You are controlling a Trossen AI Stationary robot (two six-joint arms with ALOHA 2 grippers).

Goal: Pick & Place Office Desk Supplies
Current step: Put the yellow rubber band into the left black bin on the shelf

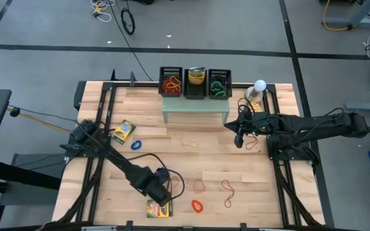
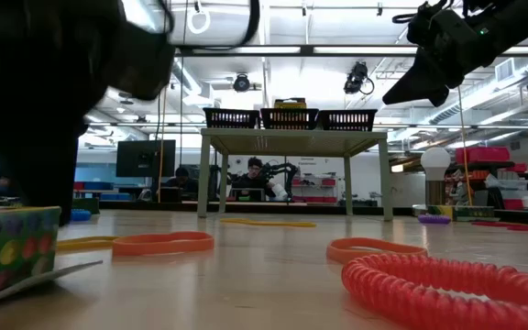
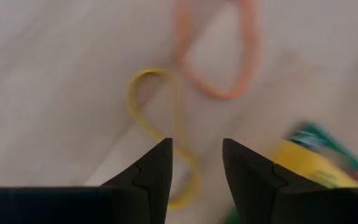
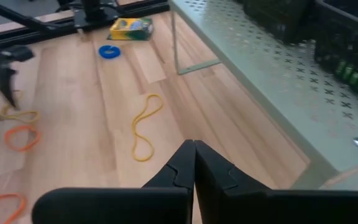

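Left wrist view: left gripper (image 3: 196,163) fingers parted above a yellow rubber band (image 3: 160,134), holding nothing. Right gripper (image 4: 194,163) fingers closed, empty. Three black baskets (image 1: 196,83) hold bands and a box.

The left arm runs diagonally from its base at the counter's left edge toward the near edge, elbow low, wrist angled steeply down. Its left gripper (image 3: 196,165) hangs just above the counter surface, the 2 dark jaws parted with a clear gap between their tips. The right arm stretches nearly level from its base at the right edge toward the middle, raised well above the counter. Its right gripper (image 4: 194,155) points forward and slightly down, the 2 jaws pressed together with nothing between them.
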